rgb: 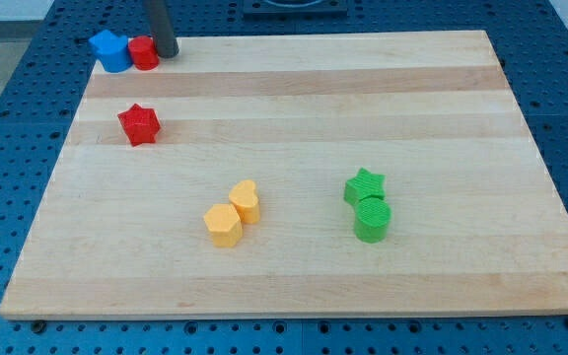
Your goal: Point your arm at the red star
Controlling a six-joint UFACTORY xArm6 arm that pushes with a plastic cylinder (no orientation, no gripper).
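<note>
The red star (139,124) lies on the wooden board (294,89) at the view's left, a little above mid-height. My tip (167,52) stands at the board's top left edge, right next to a red cylinder (144,52), which touches a blue block (110,50) on its left. The tip is well above the red star in the view, slightly to its right, and apart from it.
A yellow heart-shaped block (247,201) and a yellow hexagonal block (223,225) touch near the middle bottom. A green star (364,186) and a green cylinder (372,219) touch to their right. A blue perforated table surrounds the board.
</note>
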